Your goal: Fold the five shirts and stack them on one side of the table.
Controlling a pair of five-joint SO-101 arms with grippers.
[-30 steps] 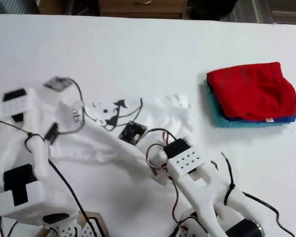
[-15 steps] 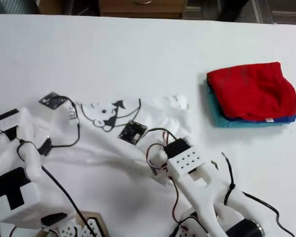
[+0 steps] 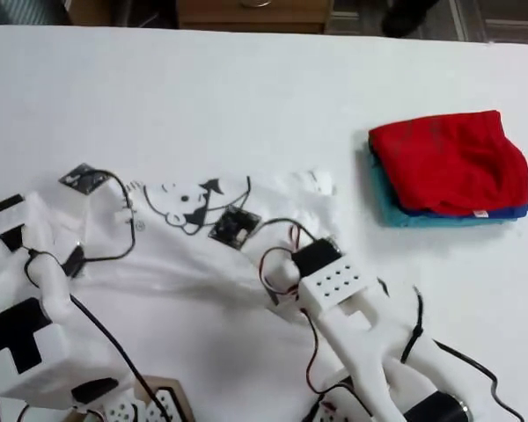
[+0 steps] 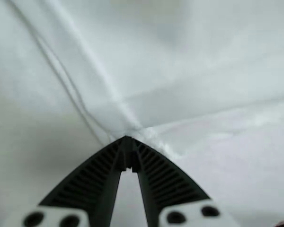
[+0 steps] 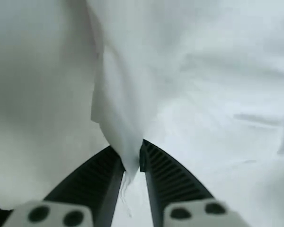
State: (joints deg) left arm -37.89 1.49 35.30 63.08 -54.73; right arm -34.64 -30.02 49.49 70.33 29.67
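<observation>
A white shirt with a black cartoon print lies spread and rumpled at the front left of the table. My left gripper is at the shirt's left edge; in the left wrist view the gripper is shut on a fold of the white cloth. My right gripper is at the shirt's right part, and its wrist view shows it shut on a raised pleat of white cloth. A folded stack lies at the right, with a red shirt on top and blue and teal ones under it.
The white table stretches bare behind the shirt. Both arms' cables trail over the shirt near the front edge. A wooden cabinet stands beyond the far edge.
My left arm has drawn back toward the front left, taking the shirt's left edge with it; the print has slid slightly left. The right arm has hardly shifted.
</observation>
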